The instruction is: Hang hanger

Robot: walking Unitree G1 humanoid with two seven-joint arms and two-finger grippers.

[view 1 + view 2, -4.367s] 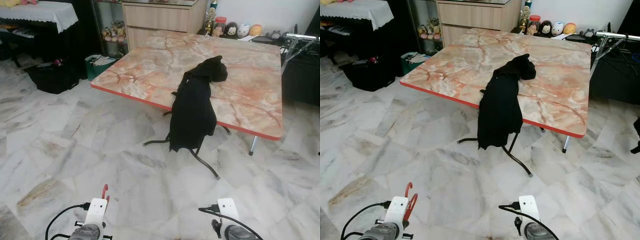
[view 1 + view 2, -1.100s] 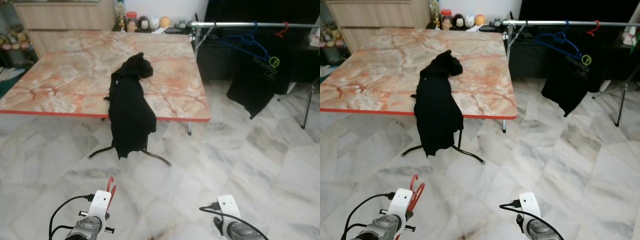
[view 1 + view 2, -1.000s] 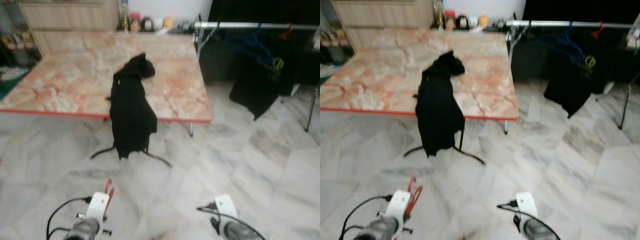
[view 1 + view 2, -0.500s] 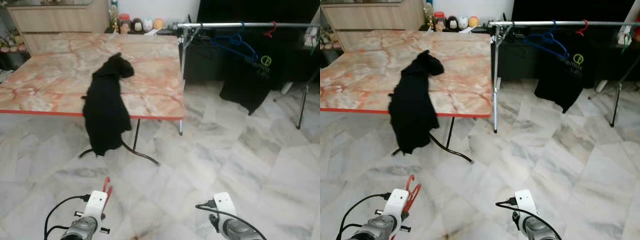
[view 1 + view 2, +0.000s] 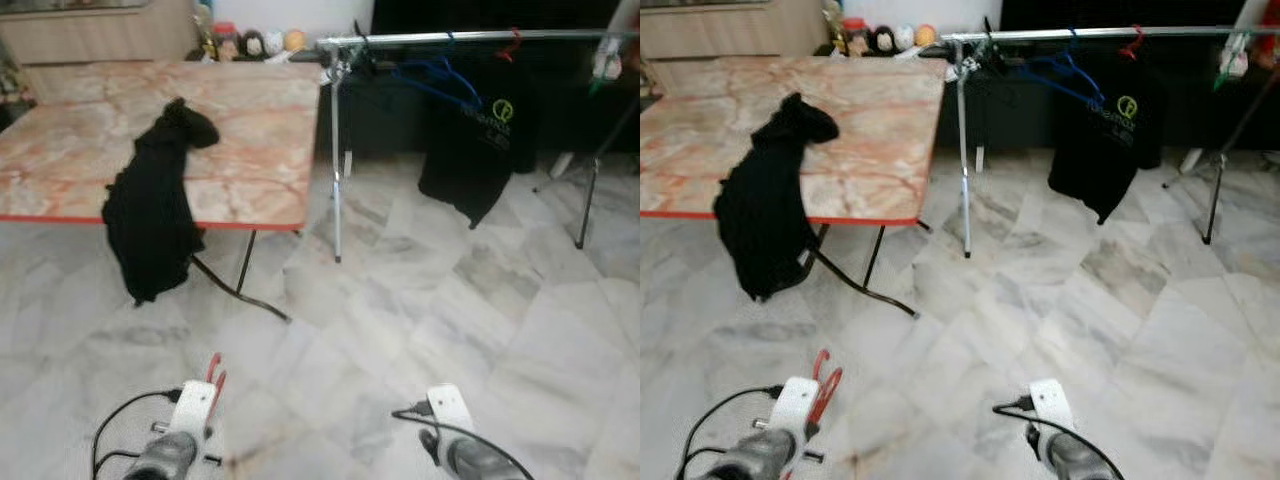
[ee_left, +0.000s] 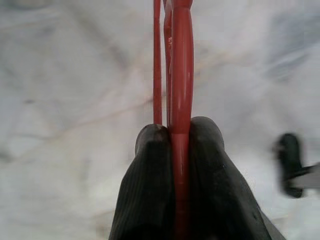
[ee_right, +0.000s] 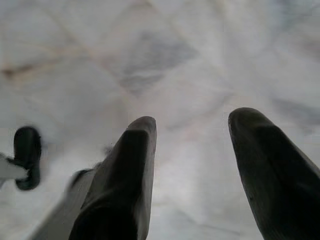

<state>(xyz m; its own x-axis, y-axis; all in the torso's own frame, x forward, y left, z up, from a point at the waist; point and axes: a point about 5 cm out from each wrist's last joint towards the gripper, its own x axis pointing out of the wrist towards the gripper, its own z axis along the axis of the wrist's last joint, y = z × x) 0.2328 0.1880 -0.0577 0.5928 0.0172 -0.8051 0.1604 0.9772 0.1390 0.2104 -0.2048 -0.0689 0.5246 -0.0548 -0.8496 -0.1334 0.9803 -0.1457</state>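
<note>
A red hanger (image 6: 181, 70) is pinched between the two black fingers of my left gripper (image 6: 179, 136), which is shut on it low at my left side. Its red hook (image 5: 823, 384) sticks up beside my left wrist. My right gripper (image 7: 192, 122) hangs open over the marble floor with nothing between its fingers. A silver clothes rail (image 5: 470, 38) runs across the back right. On it hang a blue hanger (image 5: 432, 74), a black T-shirt (image 5: 468, 150) and a small red hanger (image 5: 512, 41).
A marble-topped folding table (image 5: 250, 130) stands at the left with a black garment (image 5: 150, 205) draped over its front edge. The rail's stand legs (image 5: 335, 200) reach the floor beside the table. Open marble floor (image 5: 420, 310) lies between me and the rail.
The camera has swung to the right: the table and black garment have slid left in view and the rail sits more central. Both grippers hold as before.
</note>
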